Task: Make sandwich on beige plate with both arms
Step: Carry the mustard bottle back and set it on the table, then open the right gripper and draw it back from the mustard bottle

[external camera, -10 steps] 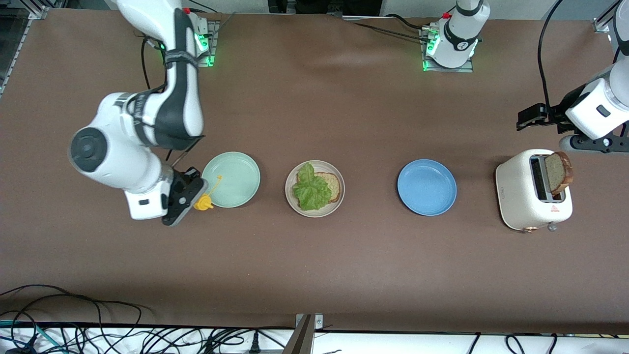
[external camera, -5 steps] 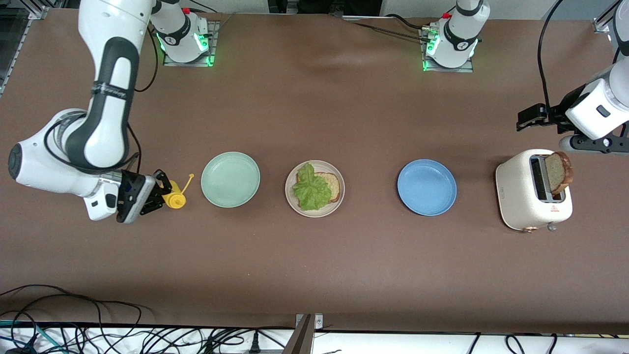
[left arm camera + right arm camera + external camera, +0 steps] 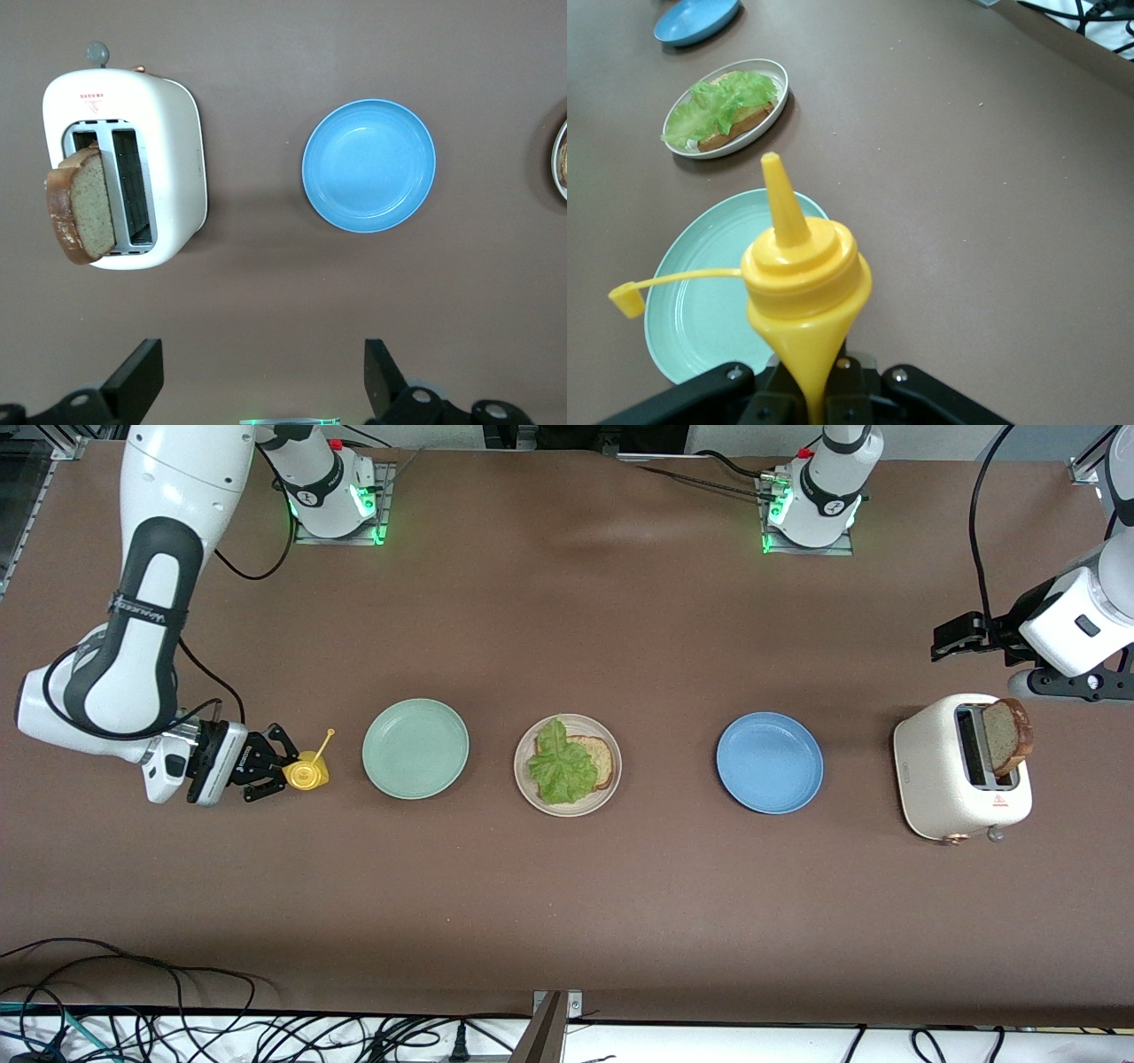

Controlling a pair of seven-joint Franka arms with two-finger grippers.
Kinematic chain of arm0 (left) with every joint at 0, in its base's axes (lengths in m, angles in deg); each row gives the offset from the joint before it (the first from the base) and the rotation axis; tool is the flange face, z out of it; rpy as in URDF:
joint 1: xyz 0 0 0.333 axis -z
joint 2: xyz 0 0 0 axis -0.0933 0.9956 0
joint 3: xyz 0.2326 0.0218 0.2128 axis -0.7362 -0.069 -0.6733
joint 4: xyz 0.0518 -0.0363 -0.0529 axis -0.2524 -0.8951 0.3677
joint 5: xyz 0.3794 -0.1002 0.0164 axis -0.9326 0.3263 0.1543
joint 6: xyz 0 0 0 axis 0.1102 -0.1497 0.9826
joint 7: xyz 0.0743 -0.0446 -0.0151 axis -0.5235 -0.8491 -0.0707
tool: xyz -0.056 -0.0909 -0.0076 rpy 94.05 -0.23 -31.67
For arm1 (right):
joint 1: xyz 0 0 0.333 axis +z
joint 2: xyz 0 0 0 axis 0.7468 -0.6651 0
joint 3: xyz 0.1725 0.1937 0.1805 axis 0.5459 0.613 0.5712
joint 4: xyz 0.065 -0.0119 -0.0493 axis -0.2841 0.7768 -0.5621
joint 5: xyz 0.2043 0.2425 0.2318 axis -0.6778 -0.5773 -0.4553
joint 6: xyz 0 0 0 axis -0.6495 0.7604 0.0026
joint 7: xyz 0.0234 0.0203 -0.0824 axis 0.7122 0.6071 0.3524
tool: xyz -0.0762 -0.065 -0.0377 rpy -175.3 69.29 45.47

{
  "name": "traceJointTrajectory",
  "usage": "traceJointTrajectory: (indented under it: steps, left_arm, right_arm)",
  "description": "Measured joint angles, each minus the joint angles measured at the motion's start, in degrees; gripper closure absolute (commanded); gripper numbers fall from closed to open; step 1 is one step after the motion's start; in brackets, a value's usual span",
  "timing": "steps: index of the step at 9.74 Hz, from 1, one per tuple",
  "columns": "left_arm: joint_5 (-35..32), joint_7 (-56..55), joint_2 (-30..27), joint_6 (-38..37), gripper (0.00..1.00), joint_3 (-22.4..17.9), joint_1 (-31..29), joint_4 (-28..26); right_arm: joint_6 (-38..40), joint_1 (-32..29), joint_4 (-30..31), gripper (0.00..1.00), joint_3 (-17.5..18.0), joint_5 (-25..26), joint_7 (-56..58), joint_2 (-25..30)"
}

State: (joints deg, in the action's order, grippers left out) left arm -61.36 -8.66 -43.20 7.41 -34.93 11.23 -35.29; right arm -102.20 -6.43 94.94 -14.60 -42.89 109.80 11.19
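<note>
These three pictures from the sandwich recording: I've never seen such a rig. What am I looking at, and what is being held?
Two white robot arms work at a brown table. The wide picture looks down from across the table; the other two come from cameras on each arm's wrist.

In a row lie a mint-green plate, the beige plate with one bread slice under a lettuce leaf, a blue plate, and a white toaster with a second bread slice sticking up.

The right hand, at the right arm's end of the table, is shut on a yellow squeeze bottle, its cap hanging open. The left hand waits open above the table near the toaster, holding nothing.
</note>
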Motion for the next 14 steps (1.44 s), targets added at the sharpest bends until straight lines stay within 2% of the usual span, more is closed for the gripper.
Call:
traceJointTrajectory:
  steps: [2,4,8,9,10,11,14]
  left_arm:
    - [0.00,0.00,0.01,0.02,0.00,0.00,0.00,-0.01]
    - [0.00,0.00,0.02,0.04,0.00,0.00,-0.01,-0.02]
    - [0.00,0.00,0.02,0.04,0.00,0.00,-0.01,-0.02]
    - [0.00,0.00,0.02,0.04,0.00,0.00,-0.01,-0.02]
    - [0.00,0.00,0.02,0.04,0.00,0.00,-0.01,-0.02]
    - [0.00,0.00,0.02,0.04,0.00,0.00,-0.01,-0.02]
    - [0.00,0.00,0.04,0.04,0.00,0.00,-0.01,-0.02]
  right_arm:
    - [1.31,-8.08,0.08,1.00,7.96,-1.23,6.07,-0.19]
    - [2.39,-13.33,0.08,1.00,12.90,-2.72,11.02,-0.40]
    - [2.64,-13.87,-0.22,0.97,13.92,-3.63,12.73,-0.36]
    - [2.64,-13.88,-0.22,0.92,13.98,-3.63,13.65,-0.37]
    - [2.64,-13.93,-0.21,0.68,14.33,-3.97,15.13,-0.42]
    - [2.59,-13.92,-0.21,0.01,14.83,-4.34,16.07,-0.54]
    - [2.58,-14.07,-0.45,0.00,15.05,-4.35,17.49,-0.57]
